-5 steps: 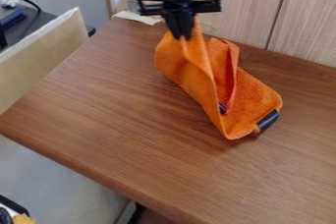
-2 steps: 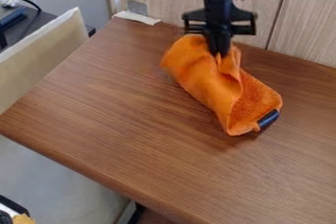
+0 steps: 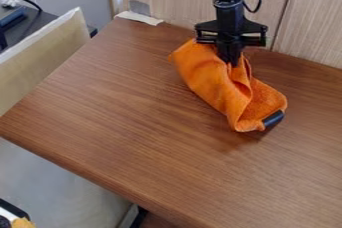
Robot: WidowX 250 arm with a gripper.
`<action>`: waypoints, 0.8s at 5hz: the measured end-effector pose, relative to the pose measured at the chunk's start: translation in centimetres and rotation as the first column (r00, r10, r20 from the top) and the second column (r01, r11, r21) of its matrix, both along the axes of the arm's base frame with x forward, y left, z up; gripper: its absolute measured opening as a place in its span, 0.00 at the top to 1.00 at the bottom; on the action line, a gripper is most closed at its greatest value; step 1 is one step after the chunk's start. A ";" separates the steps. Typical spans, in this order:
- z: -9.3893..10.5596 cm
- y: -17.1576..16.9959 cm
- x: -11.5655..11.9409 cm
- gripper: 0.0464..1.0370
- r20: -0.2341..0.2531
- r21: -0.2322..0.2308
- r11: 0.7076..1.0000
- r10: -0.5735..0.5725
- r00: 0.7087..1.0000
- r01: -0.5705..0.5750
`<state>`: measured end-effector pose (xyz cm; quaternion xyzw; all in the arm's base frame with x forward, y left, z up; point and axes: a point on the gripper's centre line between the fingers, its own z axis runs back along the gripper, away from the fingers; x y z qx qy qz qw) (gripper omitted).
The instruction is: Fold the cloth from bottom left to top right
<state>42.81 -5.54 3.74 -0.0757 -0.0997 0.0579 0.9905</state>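
The gripper (image 3: 230, 61) hangs at the back right of the table, its tips down in the upper part of the orange cloth (image 3: 215, 83) and shut on a pinched fold of it. Bunched and folded over itself, the cloth runs from below the gripper toward the lower right. A dark cylindrical object (image 3: 272, 119) sticks out from under its lower right end.
The wooden table (image 3: 127, 117) has its front edge running from the left to the bottom. A wood-panel wall (image 3: 308, 22) rises close behind the gripper. White tape (image 3: 139, 18) lies at the back left corner.
The gripper has moved right and down with the pinched part of the cloth, and the raised cloth has dropped over the rest. Its lower tip has drawn up slightly.
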 end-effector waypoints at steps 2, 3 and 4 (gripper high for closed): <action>-0.9 -0.5 0.4 0.80 -0.040 0.004 0.999 -0.033 0.999 0.033; -0.5 -0.4 0.4 0.53 -0.051 0.006 0.999 -0.043 0.998 0.043; -0.8 -0.4 0.2 0.22 -0.054 0.000 0.999 -0.038 0.998 0.038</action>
